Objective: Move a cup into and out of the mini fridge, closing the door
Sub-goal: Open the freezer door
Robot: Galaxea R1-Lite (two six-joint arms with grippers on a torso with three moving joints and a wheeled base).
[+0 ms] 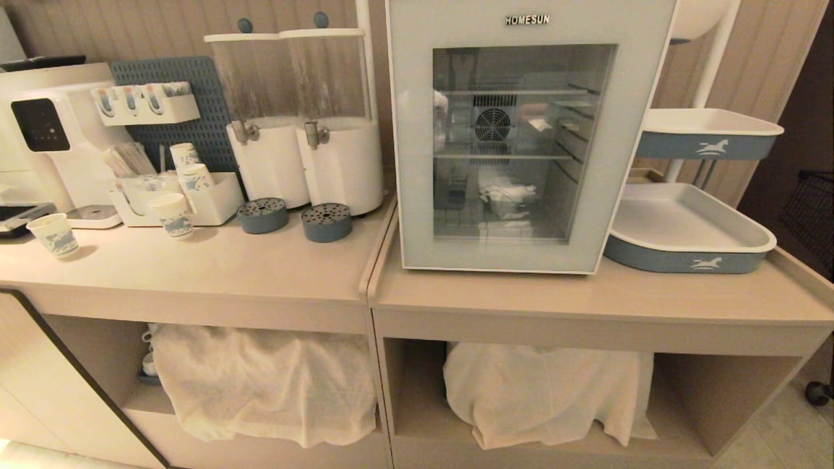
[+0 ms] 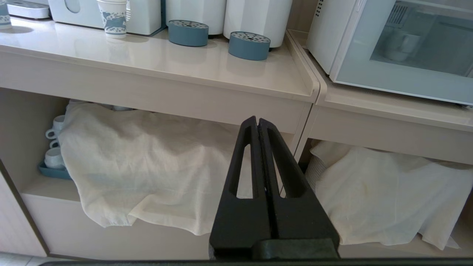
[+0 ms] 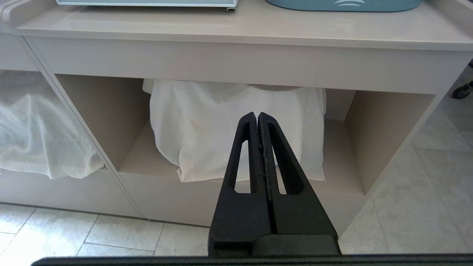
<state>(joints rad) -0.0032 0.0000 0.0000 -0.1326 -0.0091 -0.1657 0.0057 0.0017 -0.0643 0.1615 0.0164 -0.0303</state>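
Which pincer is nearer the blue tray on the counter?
Right. The right pincer hangs low, almost beneath the blue tray; the left pincer hangs before the other cabinet, beyond the mini fridge.

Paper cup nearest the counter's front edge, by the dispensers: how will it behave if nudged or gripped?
The paper cup looks thin-walled, so probably light and easily crushed by a firm grip. It is taller than its narrow base, so a push near the rim would likely tip it. It stands on a smooth counter, so a low nudge may slide it.
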